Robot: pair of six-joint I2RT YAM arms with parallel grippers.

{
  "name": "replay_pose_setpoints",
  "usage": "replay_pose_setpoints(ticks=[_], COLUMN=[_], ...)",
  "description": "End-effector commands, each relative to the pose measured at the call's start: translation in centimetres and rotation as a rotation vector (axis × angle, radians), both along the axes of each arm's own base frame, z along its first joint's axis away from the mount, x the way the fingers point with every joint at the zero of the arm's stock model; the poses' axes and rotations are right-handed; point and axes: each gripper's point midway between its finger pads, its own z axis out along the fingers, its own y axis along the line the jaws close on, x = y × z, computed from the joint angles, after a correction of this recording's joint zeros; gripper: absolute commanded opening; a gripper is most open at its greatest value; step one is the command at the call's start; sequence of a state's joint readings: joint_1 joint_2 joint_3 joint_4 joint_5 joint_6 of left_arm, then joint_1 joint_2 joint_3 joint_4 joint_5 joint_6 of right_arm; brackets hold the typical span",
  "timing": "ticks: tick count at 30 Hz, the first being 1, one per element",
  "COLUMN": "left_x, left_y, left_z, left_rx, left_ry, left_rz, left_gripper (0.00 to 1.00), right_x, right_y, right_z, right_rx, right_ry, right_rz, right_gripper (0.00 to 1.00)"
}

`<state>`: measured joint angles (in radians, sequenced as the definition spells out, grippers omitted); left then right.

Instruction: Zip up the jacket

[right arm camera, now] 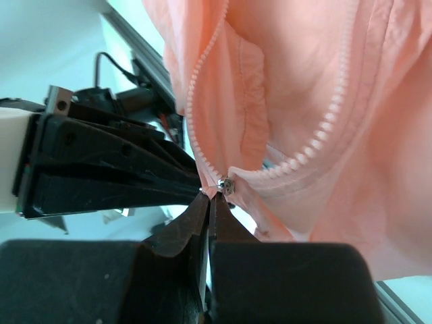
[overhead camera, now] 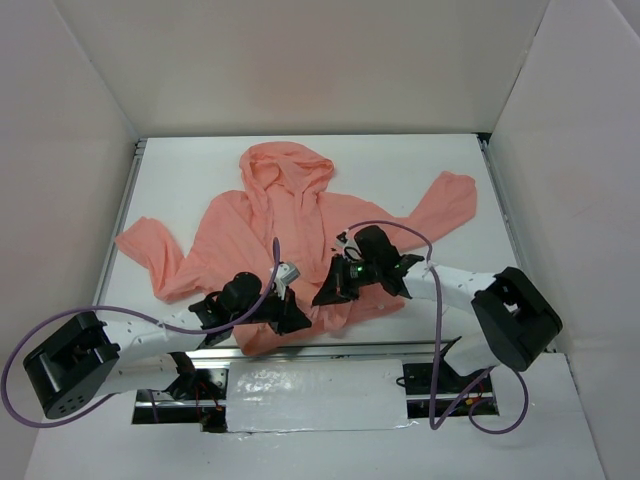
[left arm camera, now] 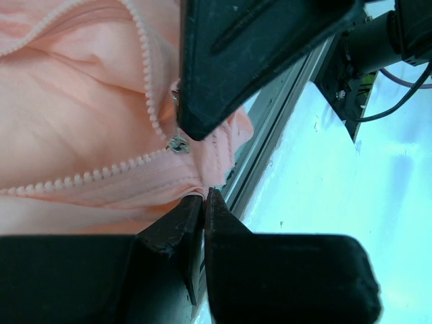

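Pointing hood-first away from the fingers (left arm camera: 169,229), the salmon-pink thin fabric hooded jacket (overhead camera: 230,230) is hem-clamped by left gripper (left arm camera: 204,199), with right gripper (right arm camera: 209,202) on the zipper pull.

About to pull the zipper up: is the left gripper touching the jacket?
Touching. In the left wrist view the left gripper is shut on the hem of the jacket, just below the zipper slider.

The salmon-pink hooded jacket (overhead camera: 250,235) lay front-up on the white table (overhead camera: 180,180), with its hood (overhead camera: 288,165) toward the far side, its 2 long sleeves (overhead camera: 150,255) spread to either side and its hem at the near edge. Its front zipper stood open. The 2 rows of pale teeth (right arm camera: 329,125) parted from a small metal slider (right arm camera: 227,183) low by the hem, where the thin fabric was bunched.
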<state>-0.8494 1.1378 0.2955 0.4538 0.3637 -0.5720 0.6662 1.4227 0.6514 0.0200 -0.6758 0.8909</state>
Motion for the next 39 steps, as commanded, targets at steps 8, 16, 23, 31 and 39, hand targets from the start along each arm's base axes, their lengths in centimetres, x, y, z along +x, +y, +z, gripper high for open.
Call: replay_pose_setpoints(ticks=[8, 16, 23, 31, 39], left_x=[-0.7, -0.5, -0.1, 1.1, 3.2], left_y=[-1.3, -0.9, -0.8, 0.0, 1.9], left_z=[1.6, 1.2, 1.2, 0.5, -3.4], left_rx=[-0.046, -0.023, -0.010, 0.063, 0.226], left_ry=[-0.040, -0.039, -0.038, -0.056, 0.003], left_rz=[-0.088, -0.061, -0.031, 0.058, 0.237], left_gripper=[0.00, 0.00, 0.00, 0.00, 0.00], right_x=[8.0, 15.3, 26.0, 40.9, 44.4], right_y=[0.2, 0.6, -0.5, -4.5, -9.4], right_z=[3.5, 3.8, 5.6, 14.1, 23.0], right_rx=[0.087, 0.066, 0.026, -0.018, 0.064], right_ry=[-0.103, -0.132, -0.244, -0.509, -0.704], right_rz=[-0.185, -0.266, -0.379, -0.508, -0.589], right_gripper=[0.00, 0.00, 0.00, 0.00, 0.00])
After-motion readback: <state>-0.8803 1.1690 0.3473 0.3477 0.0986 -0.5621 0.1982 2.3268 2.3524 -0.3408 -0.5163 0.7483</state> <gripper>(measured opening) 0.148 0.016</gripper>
